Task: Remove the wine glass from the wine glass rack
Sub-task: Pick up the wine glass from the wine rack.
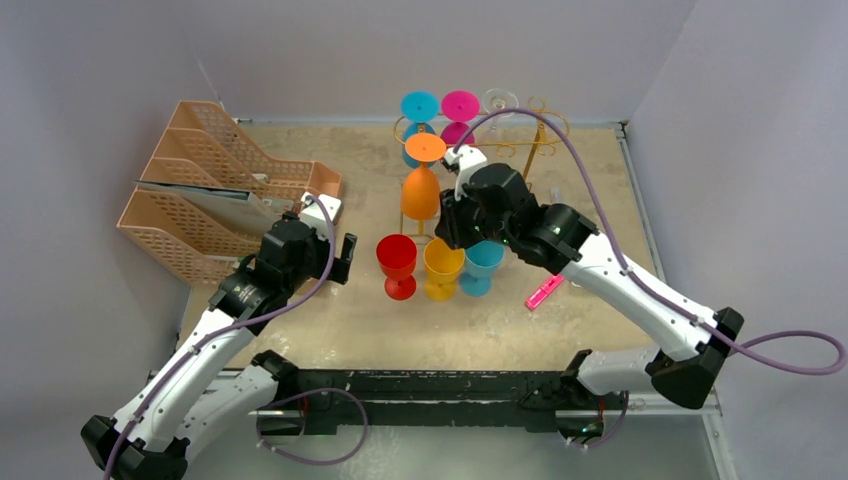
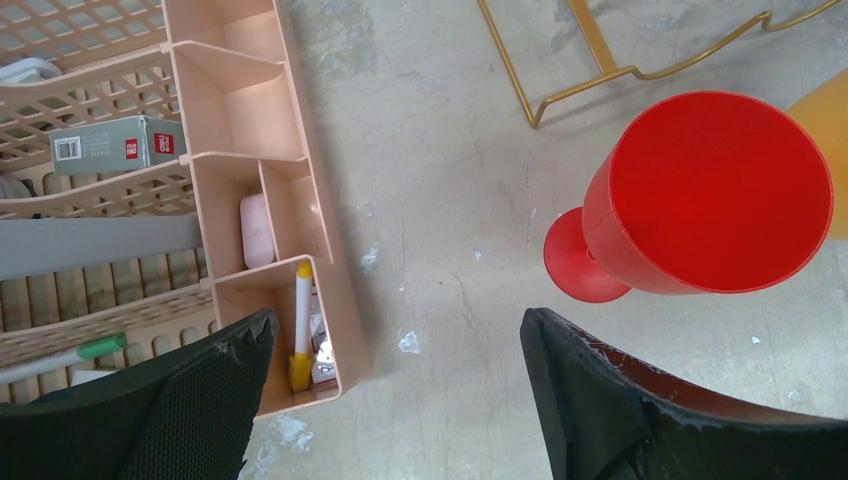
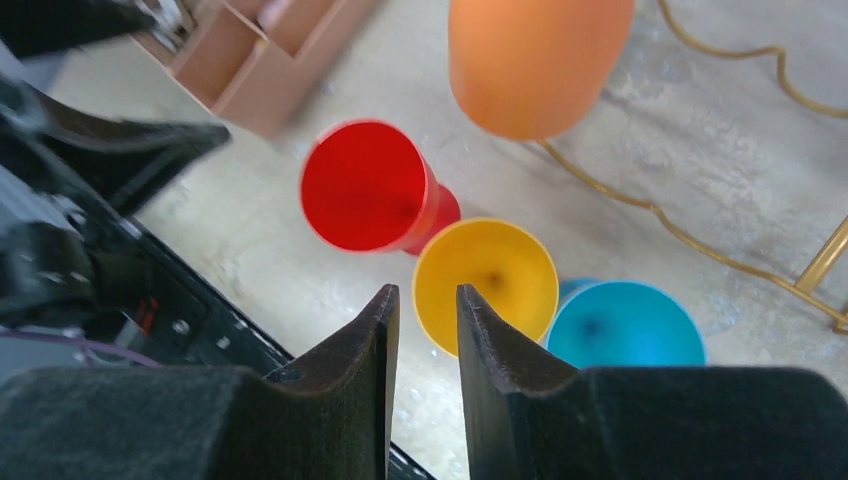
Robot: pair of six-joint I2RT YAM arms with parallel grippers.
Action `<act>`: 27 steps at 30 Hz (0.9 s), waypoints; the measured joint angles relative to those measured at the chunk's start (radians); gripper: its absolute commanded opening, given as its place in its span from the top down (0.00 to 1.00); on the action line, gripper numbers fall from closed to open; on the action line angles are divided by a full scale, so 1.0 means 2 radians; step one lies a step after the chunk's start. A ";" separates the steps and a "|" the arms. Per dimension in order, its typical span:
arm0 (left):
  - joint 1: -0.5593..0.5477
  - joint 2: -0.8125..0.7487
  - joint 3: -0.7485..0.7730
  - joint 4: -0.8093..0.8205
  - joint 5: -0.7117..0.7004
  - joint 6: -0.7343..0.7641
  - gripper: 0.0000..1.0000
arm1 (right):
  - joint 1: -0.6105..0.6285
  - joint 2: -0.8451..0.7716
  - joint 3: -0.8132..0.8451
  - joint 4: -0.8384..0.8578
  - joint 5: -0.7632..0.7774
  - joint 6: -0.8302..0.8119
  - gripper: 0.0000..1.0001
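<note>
Left gripper (image 2: 397, 325) gapes wide near the red glass (image 2: 710, 195); right gripper (image 3: 427, 297), narrowly parted and empty, hovers just right of the orange wine glass (image 1: 421, 192) on the wine glass rack (image 1: 541, 136).

A row of goblets (image 1: 441, 268) blocks the wine glass rack's (image 3: 822, 262) front; open table (image 1: 360, 305) lies left of them.

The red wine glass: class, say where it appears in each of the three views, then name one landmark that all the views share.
Top external: the red wine glass stands near the centre, left of the yellow glass.
Left wrist: it fills the right side, seen from above.
Right wrist: it sits left of centre, in the upper half.
Shared landmark: the gold wire rack, part of which shows in all three views.
</note>
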 measured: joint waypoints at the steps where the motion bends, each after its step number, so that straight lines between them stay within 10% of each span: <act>1: 0.000 0.000 0.000 0.000 0.000 0.000 0.10 | 0.000 -0.002 0.011 -0.001 0.002 0.006 0.67; 27: 0.000 -0.007 0.000 0.000 -0.002 0.000 0.10 | -0.110 0.144 0.261 -0.037 -0.041 0.159 0.47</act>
